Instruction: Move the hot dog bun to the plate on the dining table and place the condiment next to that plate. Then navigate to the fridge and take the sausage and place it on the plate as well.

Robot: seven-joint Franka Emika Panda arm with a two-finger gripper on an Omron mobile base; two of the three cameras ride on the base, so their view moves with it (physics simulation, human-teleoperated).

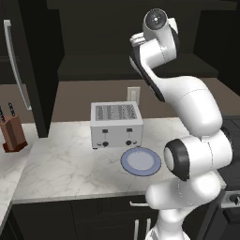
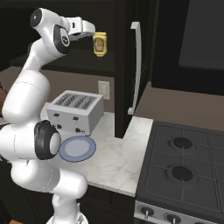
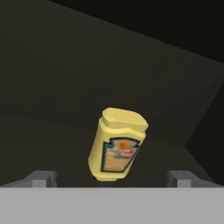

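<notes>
White marble counter (image 1: 70,164) carries a toaster (image 1: 116,124); a blue-grey plate (image 1: 140,161) lies just in front of the toaster, a knife block (image 1: 12,133) well to its left, a black stove (image 2: 183,168) to its right. High above the toaster, the gripper (image 2: 89,33) gapes fully open, gripping nothing; the condiment (image 2: 99,44) sits tilted just beyond its fingers

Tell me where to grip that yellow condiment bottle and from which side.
Grip the condiment bottle across its labelled body, below the cap, coming straight ahead along the open gripper. It sits tilted between the wide fingertips, its flatter sides probably suiting the pads better than the tapered cap.
</notes>
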